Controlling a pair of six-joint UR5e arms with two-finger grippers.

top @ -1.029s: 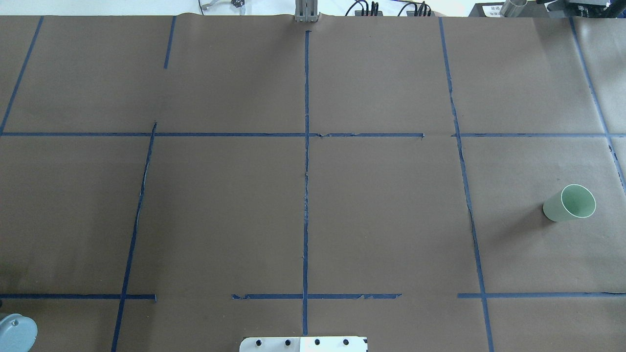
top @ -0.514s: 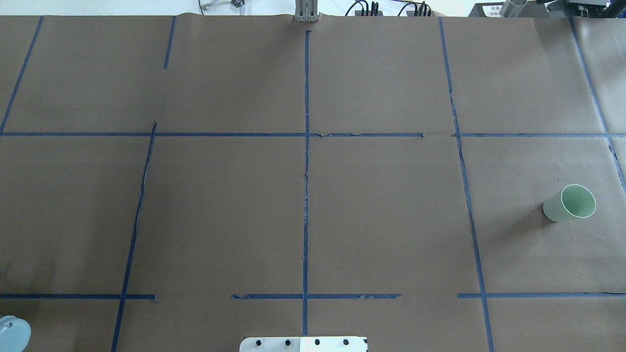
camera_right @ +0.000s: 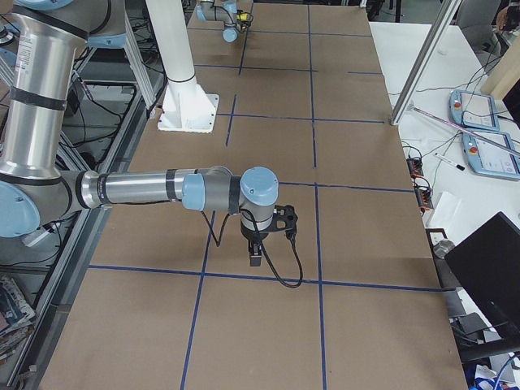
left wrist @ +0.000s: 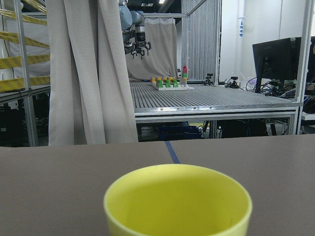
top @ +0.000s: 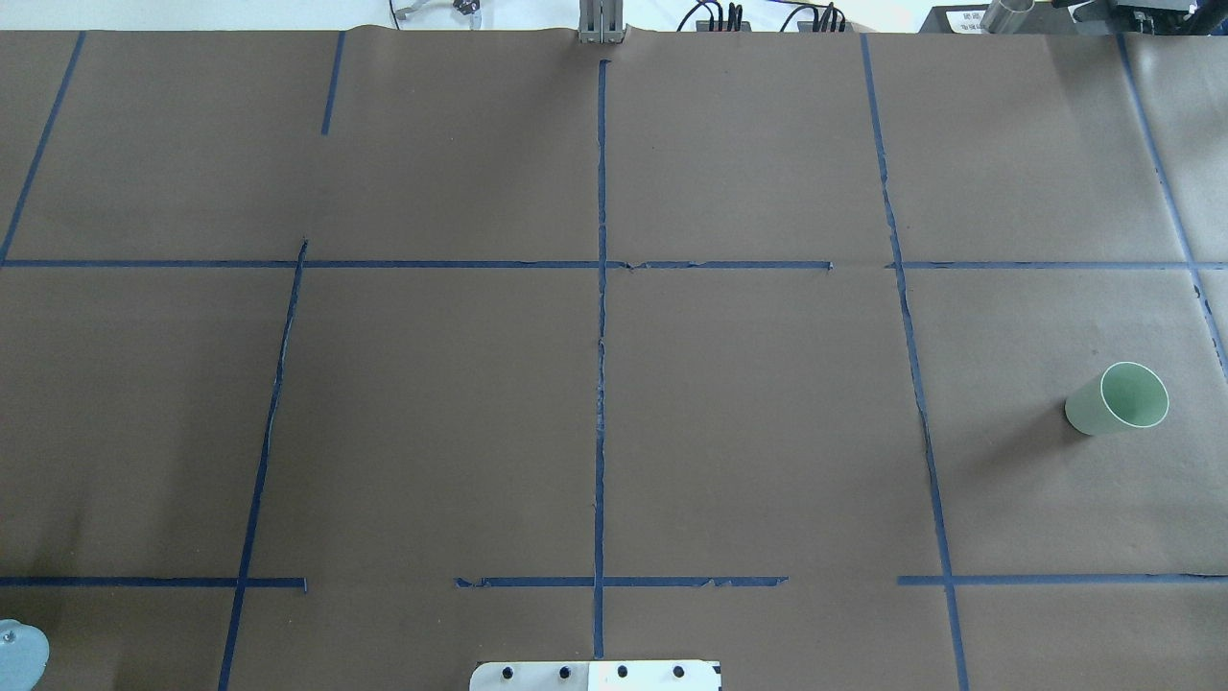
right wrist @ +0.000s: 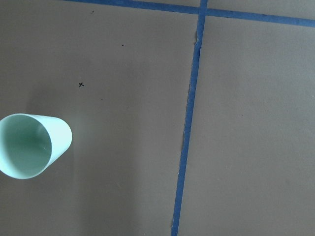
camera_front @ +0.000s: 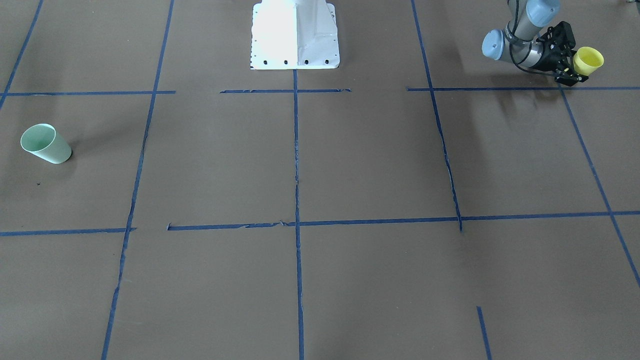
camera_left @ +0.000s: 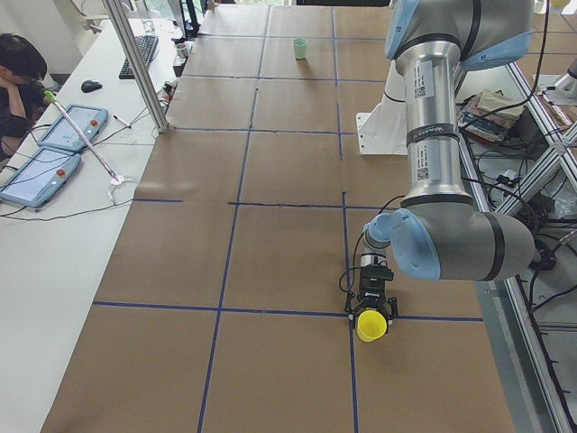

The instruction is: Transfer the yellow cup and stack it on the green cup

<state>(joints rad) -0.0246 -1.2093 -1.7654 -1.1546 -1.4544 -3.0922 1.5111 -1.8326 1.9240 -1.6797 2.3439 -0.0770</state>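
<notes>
So far not even the pickup appears to be done: the yellow cup (camera_front: 588,60) is not yet held in the left gripper (camera_front: 570,62), whose fingers are still open at the cup's lower wall, and the cup stands upright with the mouth pointing up. It is seen near the robot's side of the table, at the far left end, just above a blue tape line (camera_left: 270,312). From the left wrist view the cup's rim fills the lower part of the picture, but there is no hold yet.

The green cup (top: 1118,398) stands upright near the opposite, right end of the table, well apart from the yellow one. The right gripper (camera_right: 255,253) hangs over the paper-covered table (camera_front: 370,160) with nothing between its fingers; how wide it stands cannot be told from the side view alone.

Still left, by this judgement: the pickup, the whole transfer across the table, possibly a hand-over, and the seating of yellow into green.
</notes>
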